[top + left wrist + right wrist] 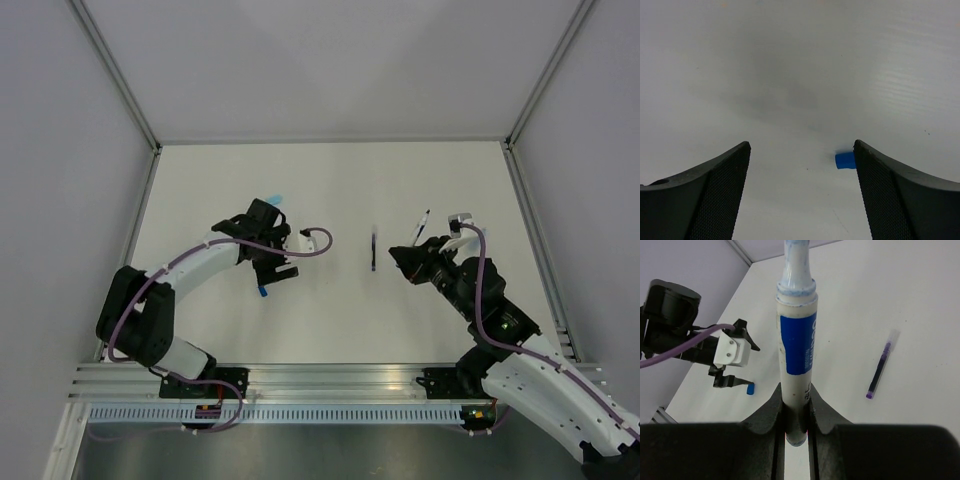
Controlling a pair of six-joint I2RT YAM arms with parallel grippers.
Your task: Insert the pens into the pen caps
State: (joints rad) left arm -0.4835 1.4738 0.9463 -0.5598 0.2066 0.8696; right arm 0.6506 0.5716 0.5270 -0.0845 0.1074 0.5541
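Nearest the right wrist camera, the right gripper point(796, 401) is pinching the lower barrel of a whitish pen point(796, 340) with a blue label, the jaws pressing against the barrel on both sides; the pen's blue-stained tip is pointing up toward the camera and is wearing no cap; the left gripper point(801, 145) is hanging close over the white table point(450, 180) with its fingers spread wide and gripping nothing; a blue pen cap point(844, 160) is lying on the table inside that gap, just beside one finger; a thin dark pen point(374, 250) is lying loose on the table between the two arms, well apart from that cap; no pen in any view is showing a cap fitted, so the task is judged to be near its beginning; the blue pen cap is waiting to be picked up and brought to the held pen, and the thin dark pen is waiting its turn, a cap for it not being identifiable in these views.
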